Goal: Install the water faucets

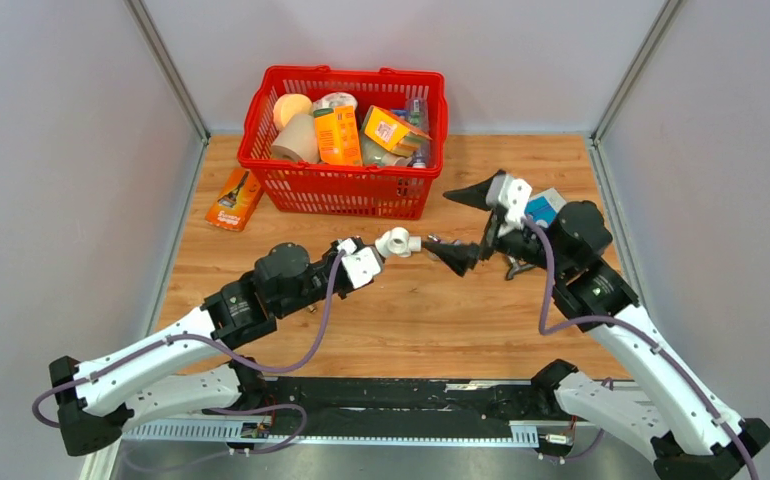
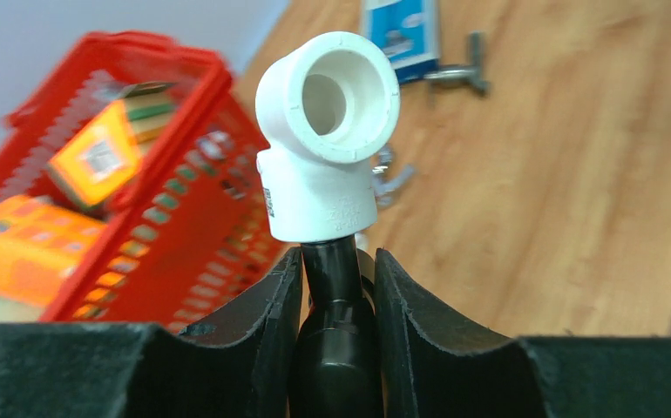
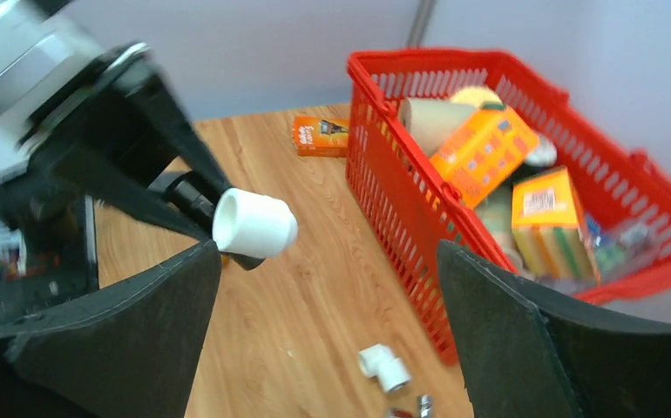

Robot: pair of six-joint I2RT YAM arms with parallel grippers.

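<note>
My left gripper (image 1: 363, 264) (image 2: 336, 257) is shut on the dark tube of the water faucet (image 2: 336, 348). A white elbow fitting (image 1: 398, 242) (image 2: 328, 139) sits on the tube's tip, held above the table; most of the faucet is hidden by the fingers. My right gripper (image 1: 464, 225) (image 3: 328, 252) is wide open and empty, just right of the elbow and facing it. In the right wrist view the elbow (image 3: 254, 224) shows in front of the left finger, with the dark tube (image 3: 194, 196) behind it.
A red basket (image 1: 346, 190) (image 3: 402, 200) full of groceries stands at the back. An orange pack (image 1: 234, 200) lies to its left. A second white elbow (image 3: 384, 366) and small metal parts (image 1: 431, 245) (image 2: 463, 74) lie on the table. A blue box (image 1: 544, 208) (image 2: 399, 26) sits by the right arm.
</note>
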